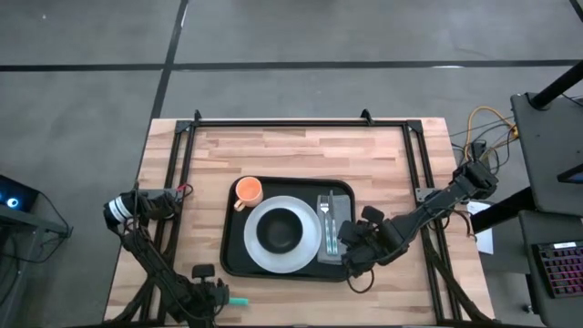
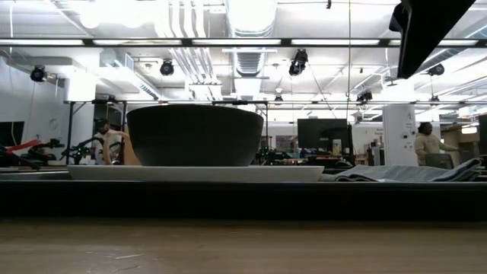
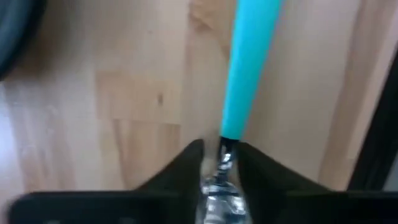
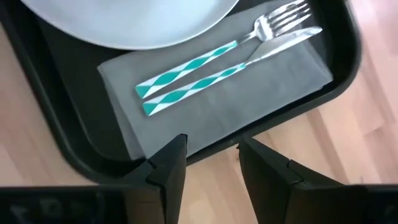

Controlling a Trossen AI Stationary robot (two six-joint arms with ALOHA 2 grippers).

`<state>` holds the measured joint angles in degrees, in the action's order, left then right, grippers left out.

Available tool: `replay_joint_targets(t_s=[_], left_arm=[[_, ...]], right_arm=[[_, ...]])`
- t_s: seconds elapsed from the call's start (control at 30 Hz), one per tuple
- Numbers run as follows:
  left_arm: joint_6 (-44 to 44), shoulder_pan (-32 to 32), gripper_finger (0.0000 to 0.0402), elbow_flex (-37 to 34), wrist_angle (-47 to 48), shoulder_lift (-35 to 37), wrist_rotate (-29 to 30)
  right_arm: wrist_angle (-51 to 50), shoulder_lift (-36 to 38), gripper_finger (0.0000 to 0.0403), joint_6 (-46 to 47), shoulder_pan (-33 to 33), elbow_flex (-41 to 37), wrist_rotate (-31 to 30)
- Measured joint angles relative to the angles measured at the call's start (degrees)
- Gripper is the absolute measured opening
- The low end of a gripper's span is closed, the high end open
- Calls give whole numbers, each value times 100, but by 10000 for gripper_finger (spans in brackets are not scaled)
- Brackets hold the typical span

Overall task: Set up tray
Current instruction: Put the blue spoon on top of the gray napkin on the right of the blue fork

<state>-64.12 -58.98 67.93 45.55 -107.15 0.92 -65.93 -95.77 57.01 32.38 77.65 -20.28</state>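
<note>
The black tray (image 1: 233, 239) lies mid-table and carries a white plate (image 1: 262, 248) with a dark bowl (image 1: 280, 230), an orange cup (image 1: 248, 190), and a grey napkin (image 4: 249, 93). A teal-patterned fork (image 4: 249, 40) and knife (image 4: 261, 56) lie on the napkin. My right gripper (image 1: 349, 248) hangs open over the tray's near right rim (image 4: 211, 158), beside the napkin and touching nothing. My left gripper (image 1: 219, 296), at the table's near edge left of the tray, is closing on a teal-handled utensil (image 1: 239, 300). My left gripper has the utensil's metal part (image 3: 222, 163), just behind the end of the teal handle (image 3: 249, 62), between its two still-open fingers. The fingers lie along the utensil, and the handle sticks out ahead of them toward the table's right. Whether the handle rests on the wood, I cannot tell.
Black frame rails run along the table's left (image 1: 173, 182), right (image 1: 421, 173) and far sides. Bare wood lies between the tray and the rails. In the low view the bowl (image 2: 194, 135) and plate (image 2: 190, 173) fill the middle, and people stand in the room behind.
</note>
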Motion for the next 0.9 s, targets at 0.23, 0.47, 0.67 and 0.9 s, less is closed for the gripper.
replay_joint_targets(t_s=[0.23,0.47,0.67,0.9], left_arm=[[-68,-2,14,75,151,-24,132],[1,-7,4,1003,1235,-57,101],[294,15,2,2279,2649,-60,334],[828,97,2,3866,4460,-418,1102]], right_arm=[[43,0,126,-2,1,41,90],[199,0,116,-18,18,98,136],[1980,59,104,-1014,151,98,675],[4010,170,97,-1817,315,105,525]])
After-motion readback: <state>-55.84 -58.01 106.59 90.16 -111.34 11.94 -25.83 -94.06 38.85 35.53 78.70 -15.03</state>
